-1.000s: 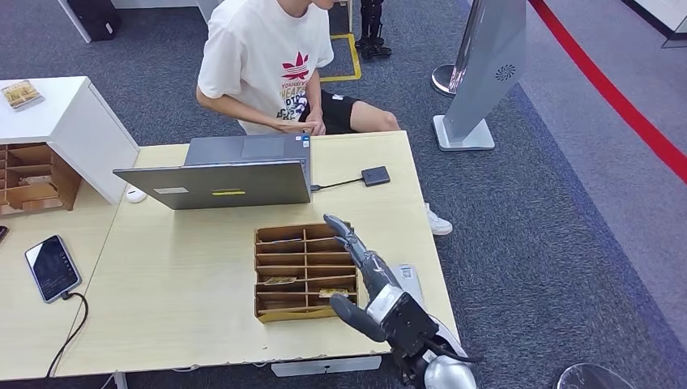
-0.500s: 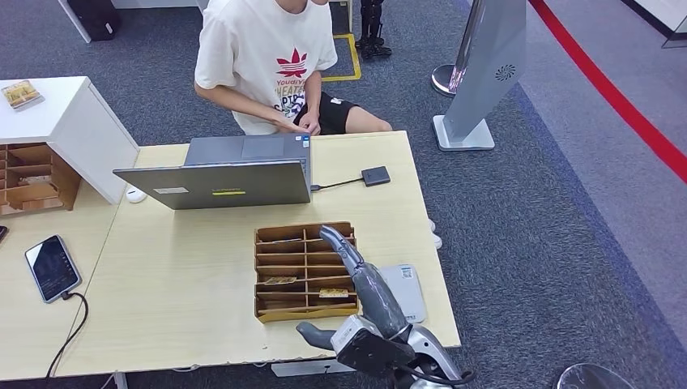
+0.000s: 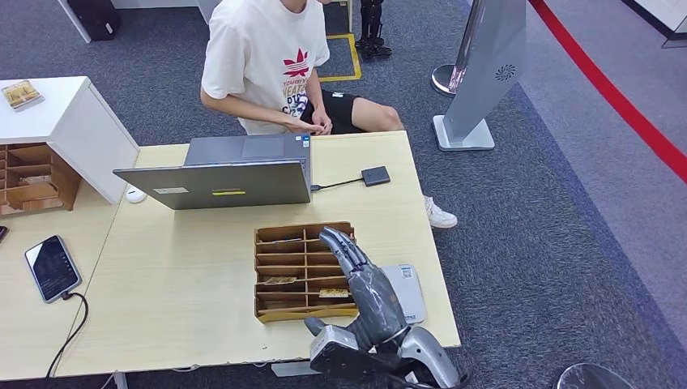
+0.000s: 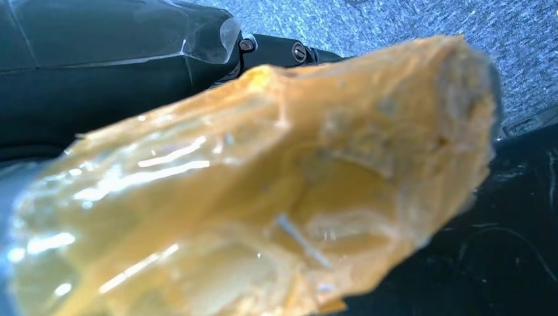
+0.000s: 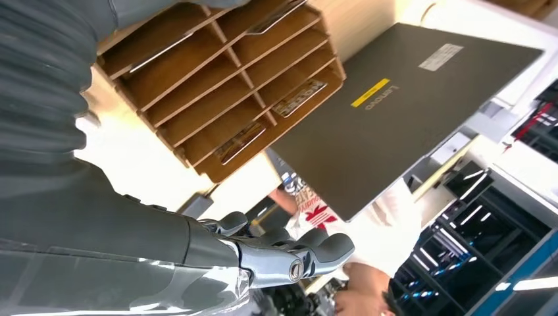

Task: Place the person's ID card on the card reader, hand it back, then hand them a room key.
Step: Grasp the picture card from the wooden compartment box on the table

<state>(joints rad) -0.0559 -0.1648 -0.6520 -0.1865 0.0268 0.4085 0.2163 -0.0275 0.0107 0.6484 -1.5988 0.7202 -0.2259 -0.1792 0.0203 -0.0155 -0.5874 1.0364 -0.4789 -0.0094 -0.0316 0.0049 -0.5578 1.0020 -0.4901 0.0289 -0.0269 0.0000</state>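
Observation:
My right hand (image 3: 364,290) hovers over the right side of a wooden slotted box (image 3: 267,233), fingers stretched out and close together, thumb out to the side, holding nothing. Key cards (image 3: 279,280) lie in some of its slots, and the cards (image 5: 299,99) show close up in the right wrist view beside my right hand (image 5: 217,253). A small black card reader (image 3: 375,176) lies farther back, cabled to the laptop (image 3: 219,185). The person in a white T-shirt (image 3: 263,57) sits behind the table, hands together (image 3: 314,123). A blurred amber shape (image 4: 263,191) covers the left wrist view.
A flat grey device (image 3: 407,290) lies just right of the box, partly under my hand. A phone (image 3: 52,267) on a cable and a white mouse (image 3: 136,194) are at the left. A white cabinet (image 3: 57,121) stands far left. The table's right edge (image 3: 433,243) is close.
My right hand has turned a little and sunk slightly, uncovering more of the grey device. The person has shifted a little in the seat.

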